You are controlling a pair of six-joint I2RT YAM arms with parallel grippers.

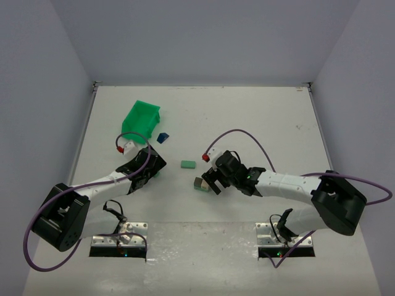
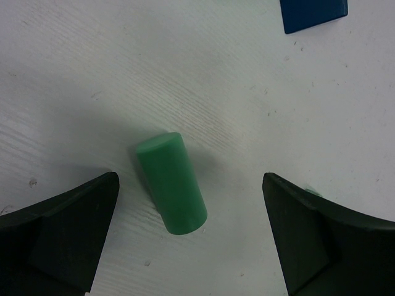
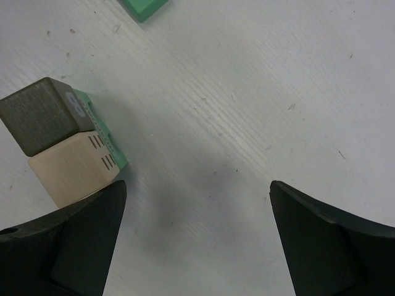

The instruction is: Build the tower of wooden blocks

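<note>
A green wooden cylinder (image 2: 171,183) lies on its side on the white table, between the fingers of my open left gripper (image 2: 190,185) and nearer the left finger. A dark blue roof-shaped block (image 2: 313,15) lies beyond it, and also shows in the top view (image 1: 162,137). A small cluster of blocks (image 1: 200,183) has a dark olive block (image 3: 40,115) and a pale wood block (image 3: 71,168) against a green piece (image 3: 105,139). It sits just outside the left finger of my open, empty right gripper (image 3: 197,188). A flat green block (image 1: 187,164) lies apart.
A bright green plastic bin (image 1: 141,118) stands at the back left, just behind the blue block. My left gripper (image 1: 153,168) and right gripper (image 1: 211,180) are well over a hand's width apart mid-table. Grey walls enclose the table on three sides.
</note>
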